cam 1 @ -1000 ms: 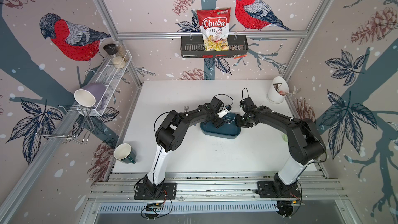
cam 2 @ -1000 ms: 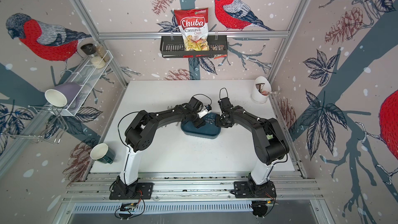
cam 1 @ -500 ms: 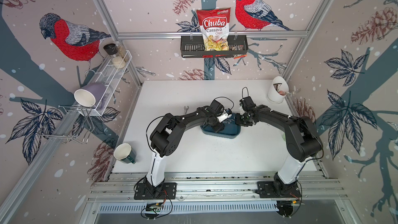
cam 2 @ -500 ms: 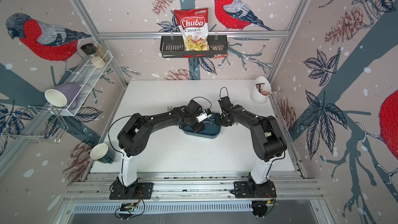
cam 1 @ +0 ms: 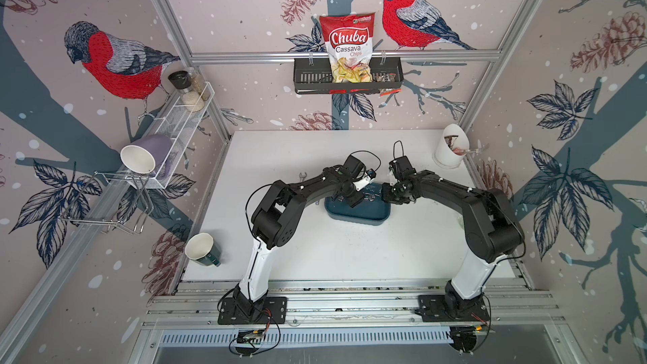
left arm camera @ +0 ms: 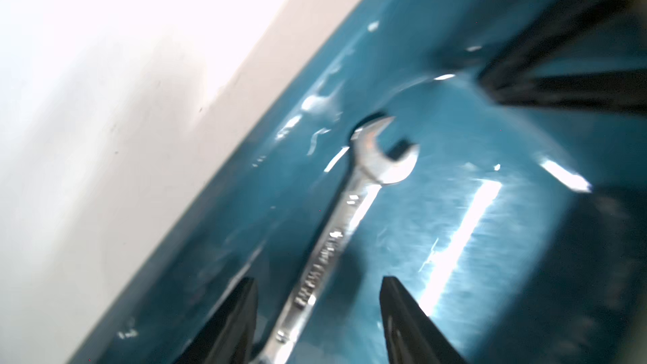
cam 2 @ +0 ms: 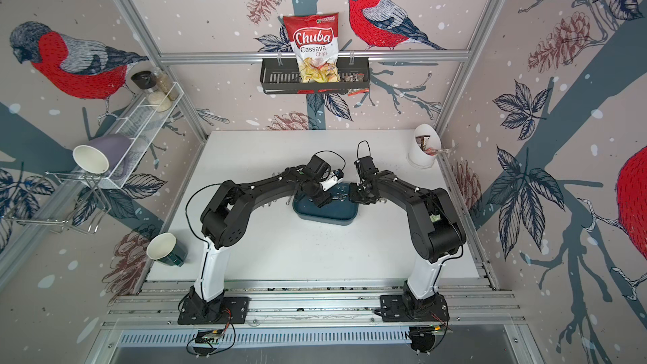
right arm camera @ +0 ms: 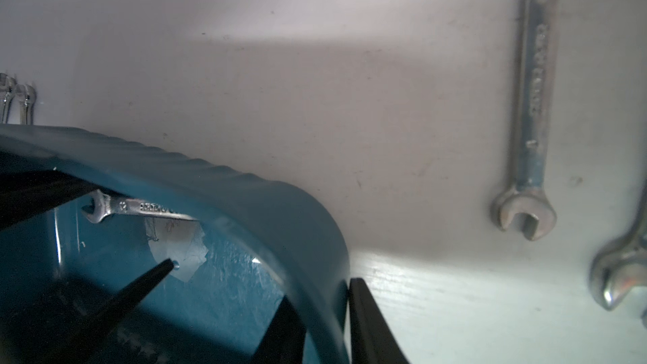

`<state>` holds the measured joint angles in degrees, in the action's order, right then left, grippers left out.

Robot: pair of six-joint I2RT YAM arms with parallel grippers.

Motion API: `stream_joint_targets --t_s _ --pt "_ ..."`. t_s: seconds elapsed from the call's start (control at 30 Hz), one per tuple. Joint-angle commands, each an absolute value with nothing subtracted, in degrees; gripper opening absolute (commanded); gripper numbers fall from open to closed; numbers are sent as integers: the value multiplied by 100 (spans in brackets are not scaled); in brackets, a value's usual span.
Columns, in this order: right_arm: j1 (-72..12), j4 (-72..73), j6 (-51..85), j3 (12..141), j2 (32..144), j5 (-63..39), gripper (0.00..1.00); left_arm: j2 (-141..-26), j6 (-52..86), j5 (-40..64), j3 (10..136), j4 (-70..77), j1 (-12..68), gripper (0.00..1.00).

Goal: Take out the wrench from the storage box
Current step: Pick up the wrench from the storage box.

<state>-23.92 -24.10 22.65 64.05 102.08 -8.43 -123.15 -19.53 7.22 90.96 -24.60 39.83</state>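
The wrench (left arm camera: pixel 353 211) lies flat on the floor of the box (left arm camera: pixel 490 239), tight along its wall. It looks like thin, stiff, slick steel, so I'd pinch mid-shank. My left gripper (left arm camera: pixel 317 320) is open, straddling the shank. The right gripper (right arm camera: pixel 327 313) is clamped on the box rim, holding it steady.

wrench (left arm camera: pixel 353 218) in storage box (cam 1: pixel 357 217), on table (cam 1: pixel 350 250)
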Motion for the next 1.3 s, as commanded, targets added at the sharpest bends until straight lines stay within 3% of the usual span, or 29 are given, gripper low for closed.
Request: stream_joint_targets --t_s 0.0,0.33,0.63,0.8,1.0,1.13,1.27 --pt "-2404 -2374 2217 6381 10152 -910 27 -12396 -2153 925 9200 -2502 3925 60" --pt "-2401 -2347 2211 6354 10161 -903 27 -12740 -2281 1129 9311 -2648 3867 55" --pt "-2373 -2321 2203 6357 10194 -912 27 -12640 -2095 1239 9045 -2557 3876 22" --pt "-2357 -2316 2205 6381 10230 -923 27 -12491 -2043 1223 8909 -2593 3915 17" --pt "-2359 -2294 2215 6372 10234 -955 27 -12337 -1954 1027 8711 -2547 4038 16" --pt "-2362 -2293 2216 6346 10213 -967 27 -12373 -2002 745 8760 -2606 4128 35" --pt "-2361 -2299 2207 6316 10195 -952 27 -12523 -2108 564 8935 -2869 4182 36"
